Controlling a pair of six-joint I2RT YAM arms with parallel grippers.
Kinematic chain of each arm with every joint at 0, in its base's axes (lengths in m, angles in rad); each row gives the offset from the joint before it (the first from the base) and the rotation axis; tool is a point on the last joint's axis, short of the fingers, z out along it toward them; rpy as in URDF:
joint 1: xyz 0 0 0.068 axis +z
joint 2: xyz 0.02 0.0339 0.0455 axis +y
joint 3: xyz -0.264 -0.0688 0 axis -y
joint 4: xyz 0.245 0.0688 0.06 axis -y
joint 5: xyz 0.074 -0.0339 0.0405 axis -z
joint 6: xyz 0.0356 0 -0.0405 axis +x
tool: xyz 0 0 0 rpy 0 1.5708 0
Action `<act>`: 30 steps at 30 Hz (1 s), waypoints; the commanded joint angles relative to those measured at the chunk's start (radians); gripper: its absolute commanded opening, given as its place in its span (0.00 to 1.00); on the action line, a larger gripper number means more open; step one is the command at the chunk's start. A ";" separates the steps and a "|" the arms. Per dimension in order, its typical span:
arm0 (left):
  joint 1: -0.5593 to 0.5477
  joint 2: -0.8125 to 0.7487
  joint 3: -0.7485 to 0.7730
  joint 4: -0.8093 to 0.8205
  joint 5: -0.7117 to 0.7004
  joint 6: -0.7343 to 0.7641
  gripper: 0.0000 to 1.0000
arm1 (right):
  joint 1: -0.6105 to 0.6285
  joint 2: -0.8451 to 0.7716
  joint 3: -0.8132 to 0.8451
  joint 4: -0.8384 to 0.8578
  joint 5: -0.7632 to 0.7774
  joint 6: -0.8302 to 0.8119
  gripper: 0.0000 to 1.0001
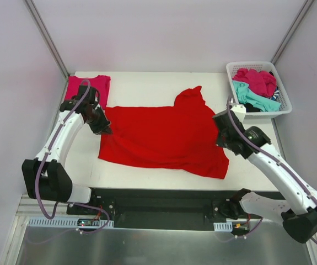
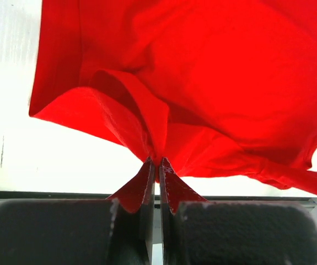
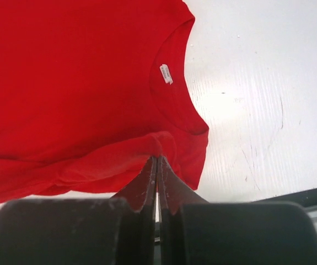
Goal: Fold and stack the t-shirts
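A large bright red t-shirt lies spread across the middle of the white table. My left gripper is shut on its left edge; in the left wrist view the jaws pinch a bunched fold of red cloth. At the shirt's right edge my right gripper is shut on the fabric, and the right wrist view shows its tips clamped on a red fold near the collar. A folded magenta-pink t-shirt lies flat at the back left corner.
A white lattice basket at the back right holds a magenta shirt, a teal shirt and something dark. Walls enclose the table on three sides. The arm bases stand on a black rail along the near edge.
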 commanded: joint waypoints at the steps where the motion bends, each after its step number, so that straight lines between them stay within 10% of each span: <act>1: 0.013 0.054 0.063 0.031 -0.019 -0.009 0.00 | -0.081 0.078 -0.002 0.150 -0.111 -0.129 0.01; 30: 0.154 0.361 0.220 0.073 -0.009 0.016 0.00 | -0.423 0.394 0.123 0.304 -0.332 -0.282 0.01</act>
